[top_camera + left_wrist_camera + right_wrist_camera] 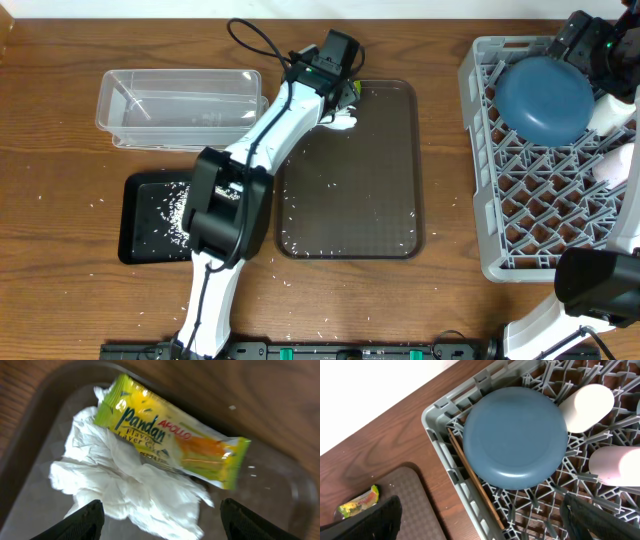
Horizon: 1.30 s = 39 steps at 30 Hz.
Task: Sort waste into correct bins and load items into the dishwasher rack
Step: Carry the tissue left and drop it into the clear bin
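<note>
My left gripper (162,522) hangs open just above the crumpled white napkin (125,487), at the far end of the brown serving tray (360,200). Its jaws stand either side of the paper without touching it. The yellow-green snack wrapper (170,435) lies across the napkin's far edge. My right gripper (480,527) is open and empty over the dishwasher rack's (440,445) left rim. In the rack a dark-blue bowl (515,435) rests upside down, chopsticks (475,480) lie along the wall, and a pink cup (615,465) lies on its side.
The clear tub (180,100) stands at the back left. In front of it is the black tray (140,225), holding rice grains (175,205). More grains are scattered over the serving tray and the table. A pale rounded item (585,407) lies beside the bowl.
</note>
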Each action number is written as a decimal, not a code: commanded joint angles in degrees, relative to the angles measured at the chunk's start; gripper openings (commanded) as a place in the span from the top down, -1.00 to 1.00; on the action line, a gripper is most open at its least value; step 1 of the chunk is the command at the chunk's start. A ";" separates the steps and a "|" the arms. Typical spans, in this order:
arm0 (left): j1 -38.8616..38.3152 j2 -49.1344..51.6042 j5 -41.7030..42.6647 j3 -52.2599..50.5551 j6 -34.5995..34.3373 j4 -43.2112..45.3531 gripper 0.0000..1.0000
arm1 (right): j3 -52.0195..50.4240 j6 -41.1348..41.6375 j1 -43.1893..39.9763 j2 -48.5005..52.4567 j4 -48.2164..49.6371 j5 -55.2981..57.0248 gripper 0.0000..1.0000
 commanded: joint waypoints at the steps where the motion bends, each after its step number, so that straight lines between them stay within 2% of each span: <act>1: 0.20 1.95 -0.74 -0.09 -0.35 0.57 -0.54 | 0.24 0.72 -0.07 -0.17 -0.20 0.15 -0.98; 7: 0.20 4.44 -0.74 -0.09 -0.52 0.44 -0.53 | 0.24 0.72 -0.07 -0.17 -0.17 0.15 -0.99; 11: 0.17 5.27 -0.74 -0.09 -0.52 0.04 -0.30 | 0.24 0.72 -0.07 -0.17 -0.20 0.15 -0.98; 17: 0.17 5.60 -0.74 -0.09 -0.50 -1.64 0.18 | 0.24 0.72 -0.07 -0.17 -0.20 0.15 -0.98; 18: 0.17 5.60 -0.72 -0.09 -0.50 -2.16 0.37 | 0.24 0.72 -0.07 -0.17 -0.17 0.15 -0.98; 19: 0.20 5.60 -0.72 -0.09 -0.50 -2.43 0.45 | 0.24 0.72 -0.07 -0.17 -0.20 0.15 -0.98; 21: 0.20 5.57 -0.72 -0.09 -0.50 -3.54 0.84 | 0.24 0.72 -0.07 -0.17 -0.20 0.15 -0.99; 22: 0.20 5.51 -0.68 -0.07 -0.50 -4.48 0.88 | 0.24 0.72 -0.07 -0.17 -0.17 0.15 -0.99; 28: 0.20 2.82 0.35 -0.07 -0.50 -8.76 0.88 | 0.24 0.72 -0.07 -0.17 -0.20 0.15 -0.98; 39: 0.68 -10.78 -0.55 -0.07 -0.48 -12.02 0.88 | 0.24 0.72 -0.07 -0.17 -0.17 0.15 -0.99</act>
